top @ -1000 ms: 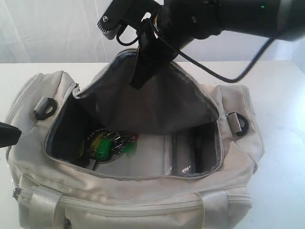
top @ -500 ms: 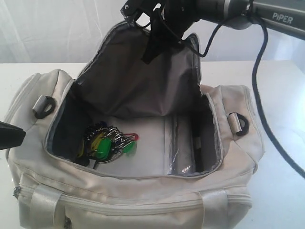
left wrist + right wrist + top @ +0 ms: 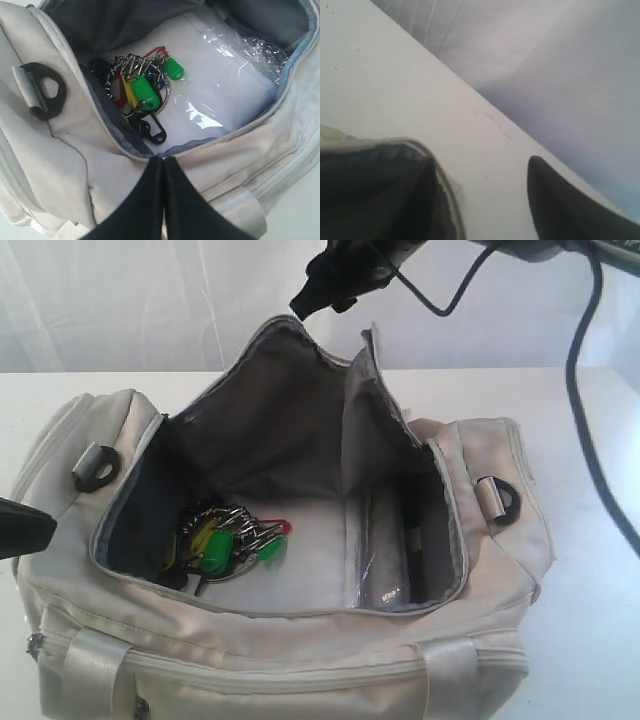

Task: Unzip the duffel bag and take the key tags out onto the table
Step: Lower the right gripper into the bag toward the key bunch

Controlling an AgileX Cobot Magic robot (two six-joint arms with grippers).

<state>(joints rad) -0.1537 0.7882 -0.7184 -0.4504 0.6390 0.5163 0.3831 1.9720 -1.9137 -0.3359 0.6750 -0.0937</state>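
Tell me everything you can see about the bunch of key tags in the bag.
The key tags are small plastic tags, green, red, yellow, blue and black, bunched on metal rings. They lie in a heap on shiny clear film on the pale floor of the open duffel bag, near its end on the left arm's side. Nothing grips them: the shut left end effector is at the bag's rim, apart from them.

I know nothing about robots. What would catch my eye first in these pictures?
A big cream duffel bag sits on the white table, its top flap standing open. Inside, toward the left of the exterior view, lies a bright bunch of key tags, green, yellow and red. Dark fingers hang just above the flap's upper edge.
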